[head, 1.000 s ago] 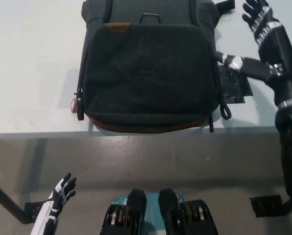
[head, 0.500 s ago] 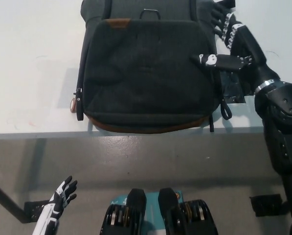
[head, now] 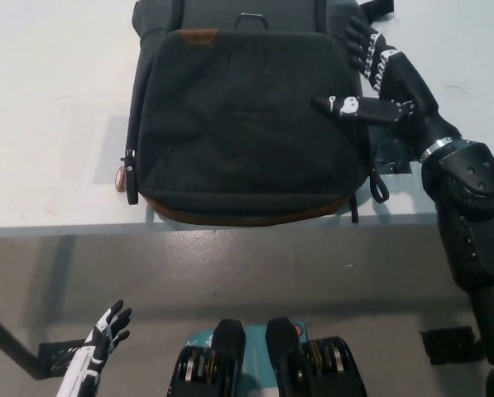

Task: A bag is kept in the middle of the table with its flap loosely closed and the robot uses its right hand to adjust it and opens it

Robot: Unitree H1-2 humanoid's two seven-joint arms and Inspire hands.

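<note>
Dark grey bag (head: 247,124) lies flat on the white worktop (head: 56,107), roughly centre, its brown-trimmed bottom edge at the worktop's near edge. The flap covers the front and looks closed. A brown leather patch (head: 199,35) sits near the flap's top left, a metal ring (head: 251,18) at top centre. A zipper pull with a round tag (head: 127,171) hangs at the bag's left side. A strap loop (head: 381,187) hangs off the lower right corner, and a black strap buckle piece (head: 390,154) lies on the worktop just beside the bag's right edge.

Black right hand (head: 369,74) rests on the bag's upper right corner, fingers (head: 356,37) close together and laid on the flap edge, thumb stretched leftward over the flap. It grips nothing clearly; the fingers look open, flat against the fabric. The right arm runs down the picture's right side.

White left hand (head: 106,331) hangs low at bottom left, below the worktop edge over the grey floor (head: 255,273), fingers apart, holding nothing.
</note>
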